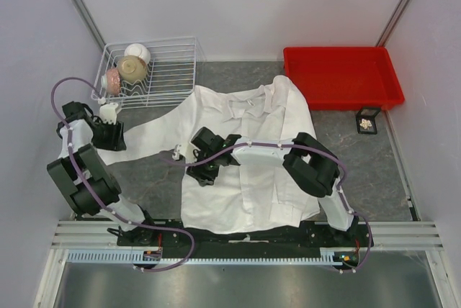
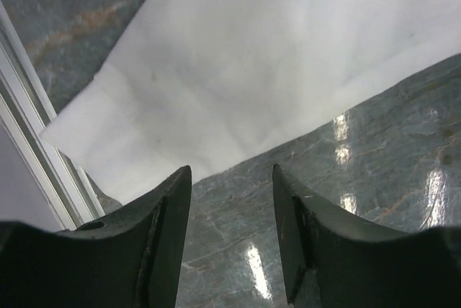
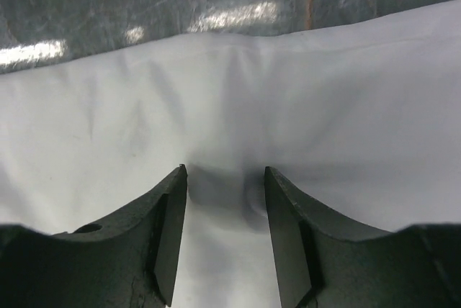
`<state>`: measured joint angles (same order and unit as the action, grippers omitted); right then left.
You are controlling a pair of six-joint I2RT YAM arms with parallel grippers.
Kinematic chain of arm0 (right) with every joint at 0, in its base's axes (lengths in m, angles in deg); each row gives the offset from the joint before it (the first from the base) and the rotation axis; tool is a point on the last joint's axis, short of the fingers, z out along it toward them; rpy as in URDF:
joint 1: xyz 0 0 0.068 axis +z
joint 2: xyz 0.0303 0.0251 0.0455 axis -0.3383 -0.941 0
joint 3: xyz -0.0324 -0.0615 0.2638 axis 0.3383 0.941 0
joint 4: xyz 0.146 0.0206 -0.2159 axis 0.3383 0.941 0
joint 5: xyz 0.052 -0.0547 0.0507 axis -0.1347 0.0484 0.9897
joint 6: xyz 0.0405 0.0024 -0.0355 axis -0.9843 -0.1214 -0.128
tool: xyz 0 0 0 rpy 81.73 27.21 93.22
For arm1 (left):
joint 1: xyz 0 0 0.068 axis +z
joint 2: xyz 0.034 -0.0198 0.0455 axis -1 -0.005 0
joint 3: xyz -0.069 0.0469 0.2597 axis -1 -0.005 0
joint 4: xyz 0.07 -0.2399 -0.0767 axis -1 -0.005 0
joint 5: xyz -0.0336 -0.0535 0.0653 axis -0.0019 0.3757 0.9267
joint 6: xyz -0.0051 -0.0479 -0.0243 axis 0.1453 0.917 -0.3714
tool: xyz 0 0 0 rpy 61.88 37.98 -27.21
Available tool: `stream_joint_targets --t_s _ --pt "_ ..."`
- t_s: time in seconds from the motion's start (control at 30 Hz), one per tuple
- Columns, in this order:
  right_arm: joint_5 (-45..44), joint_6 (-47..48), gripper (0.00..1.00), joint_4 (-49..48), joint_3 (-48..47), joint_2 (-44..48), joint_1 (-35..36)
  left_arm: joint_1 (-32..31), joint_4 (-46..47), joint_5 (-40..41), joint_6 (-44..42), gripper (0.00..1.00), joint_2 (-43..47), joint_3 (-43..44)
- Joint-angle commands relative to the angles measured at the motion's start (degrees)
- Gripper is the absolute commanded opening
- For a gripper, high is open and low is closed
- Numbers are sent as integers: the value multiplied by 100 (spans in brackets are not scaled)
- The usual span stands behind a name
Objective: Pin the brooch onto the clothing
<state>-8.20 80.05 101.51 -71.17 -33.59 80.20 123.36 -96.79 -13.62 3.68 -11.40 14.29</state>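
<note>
Nearest you, the shirt [image 1: 252,178] lies spread on its back across the middle of the table [image 1: 360,171], hem toward the near edge and collar toward the far edge. Your right end effector [image 3: 222,171] is down on the front panel, on the side toward the left edge. Its jaws stand partly apart with a small ridge of cloth puckered between them, but nothing is clamped. If you mean to flatten a patch for the pin, press lightly and draw outward. Pushing inward would bunch this thin cloth and leave a double layer where the pin has to go.

Your left end effector [image 2: 232,171] hangs by the left edge, just off the sleeve [image 2: 238,70]. Its jaws are also partly apart, with bare table showing between them. Use it to hold the sleeve or shoulder while the right works.

The brooch [image 1: 368,125] is not yet on the shirt. It appears to sit in a small black box [image 1: 368,112] near the right edge, though it is too small there to be sure. The right arm's reach to it looks clear, apart from its own cable.

Beyond the box, a red tray [image 1: 338,52] fills the far right corner, touching the shirt's shoulder. A wire rack [image 1: 173,70] with bowls [image 1: 132,69] sits at the far left corner, close behind your left arm.
</note>
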Motion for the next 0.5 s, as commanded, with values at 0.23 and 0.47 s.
stream_joint_targets --t_s 0.23,0.47 --pt "755 9 59 924 601 959 -487 -1045 828 95 519 54 -715 339" --pt "721 -106 71 933 891 1602 -1093 -825 1013 922 564 47 -1025 -29"
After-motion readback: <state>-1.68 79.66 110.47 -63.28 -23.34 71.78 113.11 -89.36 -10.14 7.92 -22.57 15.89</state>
